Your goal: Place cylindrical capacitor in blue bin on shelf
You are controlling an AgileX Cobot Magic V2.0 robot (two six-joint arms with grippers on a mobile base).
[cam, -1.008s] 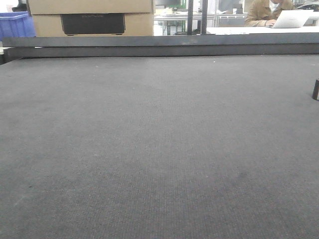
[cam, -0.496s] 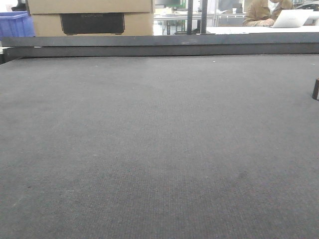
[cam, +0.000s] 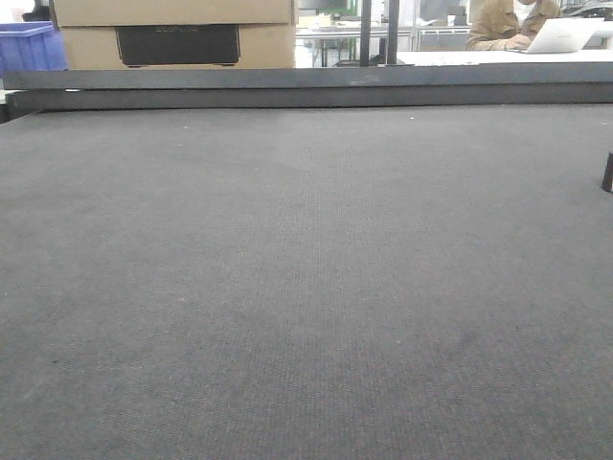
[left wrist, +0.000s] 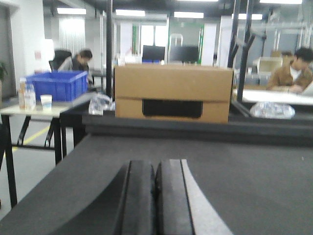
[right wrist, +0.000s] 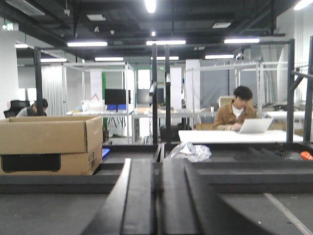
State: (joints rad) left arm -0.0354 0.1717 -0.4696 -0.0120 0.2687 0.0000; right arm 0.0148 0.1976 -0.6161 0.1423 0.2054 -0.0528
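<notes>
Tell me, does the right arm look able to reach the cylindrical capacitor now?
Probably yes. The cylindrical capacitor stands alone on bare tabletop at the front view's right edge, nothing visible beside it. The right gripper is shut, though, so it must open first.

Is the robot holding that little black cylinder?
No, the cylinder stands alone on the grey table at the picture's right edge, nothing gripping it.

Wrist views, robot parts only: the left gripper (left wrist: 155,165) has two broad, matte black fingers (left wrist: 139,196) with flat tops and outer edges that flare in a smooth curve toward the camera; the outer flank of one finger reads pale grey; a thin dark seam parts them; the right gripper (right wrist: 157,164) shows the same black, flared pair with a narrow seam
</notes>
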